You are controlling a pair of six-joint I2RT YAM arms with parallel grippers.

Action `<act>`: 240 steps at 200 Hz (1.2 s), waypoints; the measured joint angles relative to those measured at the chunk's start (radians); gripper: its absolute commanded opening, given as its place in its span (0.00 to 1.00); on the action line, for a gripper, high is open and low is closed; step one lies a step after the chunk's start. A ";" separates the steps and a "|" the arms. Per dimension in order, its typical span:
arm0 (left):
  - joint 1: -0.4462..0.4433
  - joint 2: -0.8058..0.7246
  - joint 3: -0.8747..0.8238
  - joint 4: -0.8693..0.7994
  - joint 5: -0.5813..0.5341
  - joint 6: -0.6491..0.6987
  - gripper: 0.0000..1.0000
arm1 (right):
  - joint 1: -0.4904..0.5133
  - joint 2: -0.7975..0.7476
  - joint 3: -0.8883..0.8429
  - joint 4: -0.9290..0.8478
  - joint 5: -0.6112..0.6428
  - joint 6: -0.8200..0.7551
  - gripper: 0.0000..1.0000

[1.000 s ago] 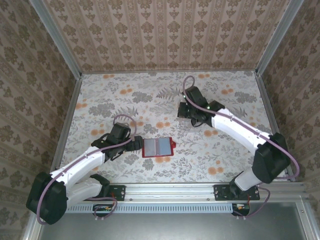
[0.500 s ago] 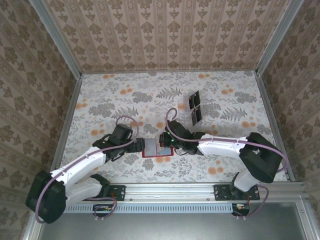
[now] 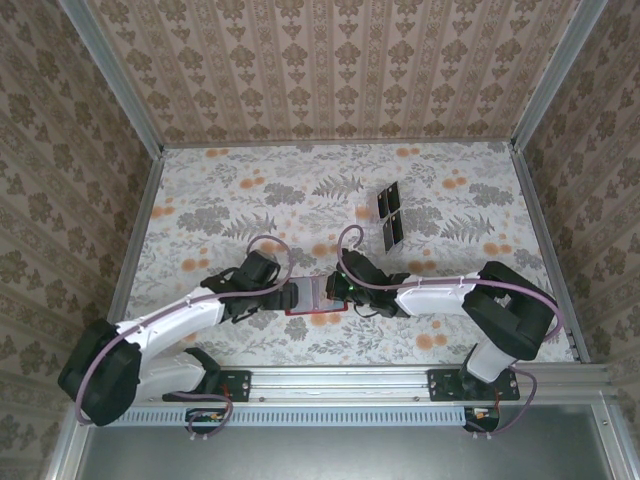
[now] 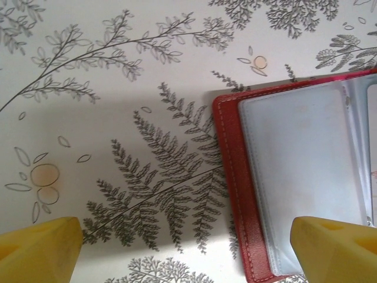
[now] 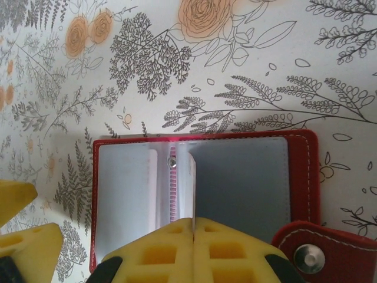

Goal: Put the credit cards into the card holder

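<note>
**Top external view**
- Bench (image 3: 220, 200): a floral-patterned top, sitting between papered walls.
- Card holder (image 3: 312, 301): red, lying opened flat at the near middle of the bench, with its pale inside facing up.
- Credit cards (image 3: 394, 231): two dark ones are showing, lying close together toward the far right, well apart from the card holder.
- Left claw (image 3: 287, 297): reaching in at the card holder's left edge.
- Right claw (image 3: 328, 290): reaching over the card holder from the right.
- From here I cannot tell how wide either claw is standing.

**Left wrist view**
- Left claw (image 4: 185, 250): hanging wide open and gripping nothing.
- One yellow fingertip (image 4: 38, 247) is sitting over bare bench (image 4: 118, 88). The other is sitting over the lower part of the card holder (image 4: 232, 177). I cannot tell whether it is touching.
- The card holder's red stitched border is framing a cloudy clear sleeve (image 4: 300, 165).

**Right wrist view**
- Right claw (image 5: 193, 250): its yellow pads (image 5: 235, 253) are pressing together with no gap showing, at the centre fold of the card holder (image 5: 241, 177).
- Credit card (image 5: 184, 177): thin and pale, standing on edge along the fold and running down to the seam between the pads. I cannot tell whether it is being pinched.
- Snap tab (image 5: 330, 239): red with a metal stud, lying at lower right just beside the claw.
- The left claw's yellow fingers (image 5: 23, 236) are poking in at lower left, near the card holder's left edge.
</note>
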 measured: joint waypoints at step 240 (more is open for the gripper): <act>-0.031 0.094 -0.005 -0.002 -0.112 -0.053 1.00 | -0.024 -0.020 -0.106 0.270 -0.015 0.044 0.00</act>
